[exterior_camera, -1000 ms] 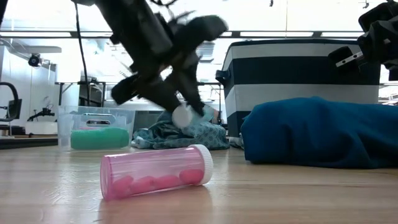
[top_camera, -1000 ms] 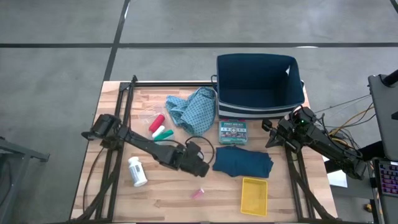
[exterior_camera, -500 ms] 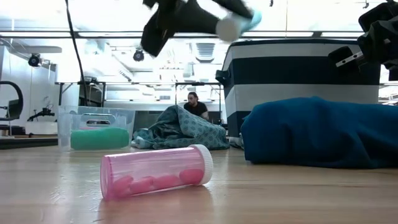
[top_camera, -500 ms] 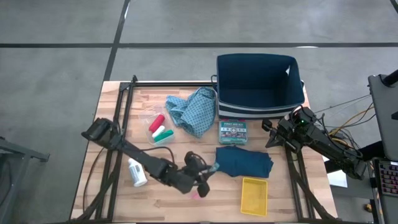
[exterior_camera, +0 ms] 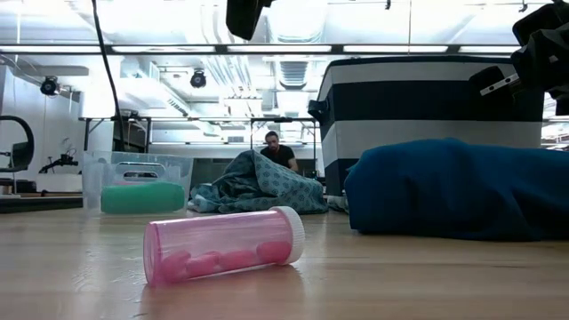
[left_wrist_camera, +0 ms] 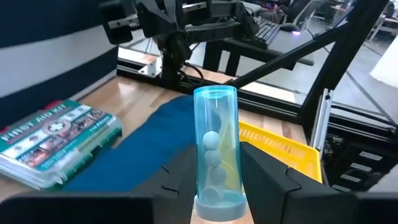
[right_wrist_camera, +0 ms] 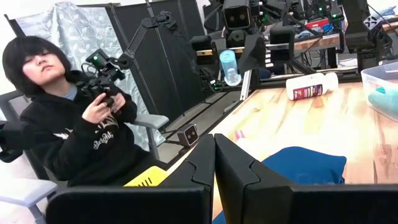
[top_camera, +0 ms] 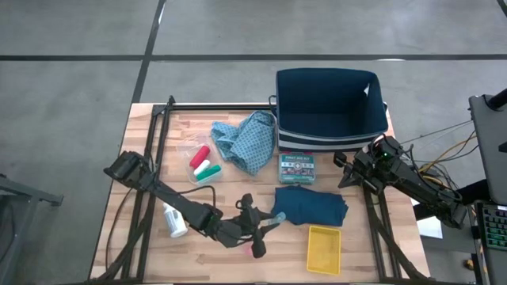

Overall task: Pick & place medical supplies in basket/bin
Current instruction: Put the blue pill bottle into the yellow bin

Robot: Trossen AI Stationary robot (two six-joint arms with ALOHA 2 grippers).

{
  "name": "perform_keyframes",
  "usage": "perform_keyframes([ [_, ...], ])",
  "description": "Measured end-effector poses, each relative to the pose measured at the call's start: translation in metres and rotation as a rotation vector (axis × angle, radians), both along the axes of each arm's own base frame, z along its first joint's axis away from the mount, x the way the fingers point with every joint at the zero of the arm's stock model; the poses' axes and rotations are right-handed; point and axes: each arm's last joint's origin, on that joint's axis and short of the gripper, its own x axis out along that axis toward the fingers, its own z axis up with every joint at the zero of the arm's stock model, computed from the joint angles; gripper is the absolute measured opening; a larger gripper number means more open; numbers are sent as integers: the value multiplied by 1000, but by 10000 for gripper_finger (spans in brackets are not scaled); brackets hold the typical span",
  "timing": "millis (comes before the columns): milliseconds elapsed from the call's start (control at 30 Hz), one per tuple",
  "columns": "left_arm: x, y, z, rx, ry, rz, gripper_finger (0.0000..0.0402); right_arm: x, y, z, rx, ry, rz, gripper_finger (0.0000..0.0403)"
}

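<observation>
Gripping a clear blue vial (left_wrist_camera: 215, 149) with white balls inside, the left end effector (left_wrist_camera: 214, 177) hangs above the table (top_camera: 222, 261), near the dark teal folded cloth (top_camera: 310, 206). A pink vial (exterior_camera: 222, 244) lies on the wood. The right end effector (right_wrist_camera: 214, 162), fingers pressed together and empty, waits beside the basket (top_camera: 329, 111).

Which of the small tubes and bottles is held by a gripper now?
The clear blue tube, in the left gripper. The pink tube and the white pill bottle lie on the table.
</observation>
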Motion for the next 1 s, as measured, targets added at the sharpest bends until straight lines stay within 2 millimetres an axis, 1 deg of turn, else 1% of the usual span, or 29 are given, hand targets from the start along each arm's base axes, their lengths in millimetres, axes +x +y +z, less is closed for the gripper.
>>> perform_keyframes([
  [233, 0, 0, 1, 82, 5, -2, 117, 0, 0, 0, 0, 0, 0, 8],
  [300, -1, 2, -2, 99, 13, -4, 117, 0, 0, 0, 0, 0, 0, 8],
  [533, 0, 15, -14, 188, 40, 5, 117, 0, 0, 0, 0, 0, 0, 8],
  [733, 3, 33, -21, 129, 9, 61, 117, 0, 0, 0, 0, 0, 0, 8],
  [800, 3, 37, -23, 111, -10, 53, 117, 0, 0, 0, 0, -1, 0, 8],
  [1000, 2, 40, -27, 79, -45, 6, 117, 0, 0, 0, 0, -1, 0, 8],
])
